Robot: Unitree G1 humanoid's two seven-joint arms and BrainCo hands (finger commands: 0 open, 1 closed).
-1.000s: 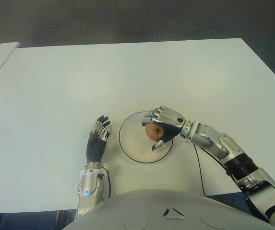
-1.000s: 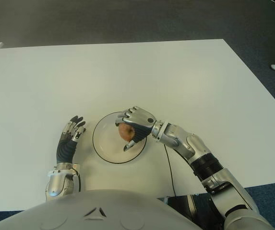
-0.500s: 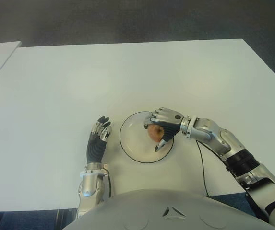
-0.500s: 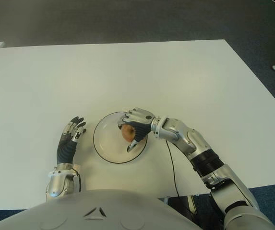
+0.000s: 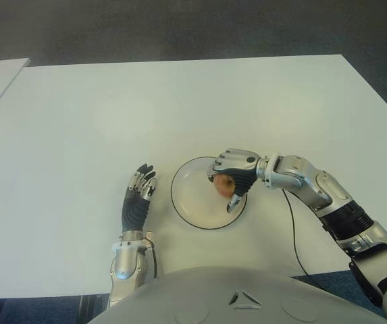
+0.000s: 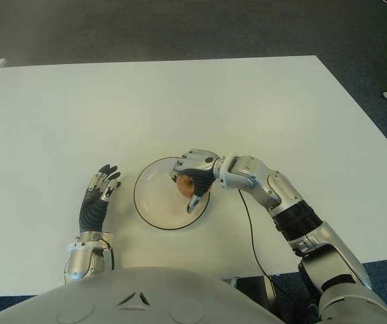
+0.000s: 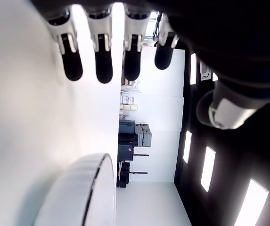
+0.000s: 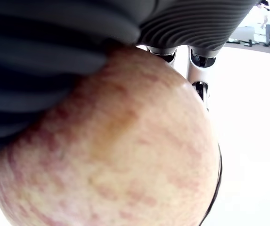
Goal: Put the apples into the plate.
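Plain white desk (image 5: 78, 101), dark floor behind. From my head cam, my right hand (image 5: 232, 177) is wrapped around the apple (image 5: 223, 185), over the right side of the plate (image 5: 190, 196). Left hand (image 5: 138, 197) hovers sideways, fingers loose, beside the plate. Right wrist cam: apple snug against my palm. I'd lower gently, then let go.
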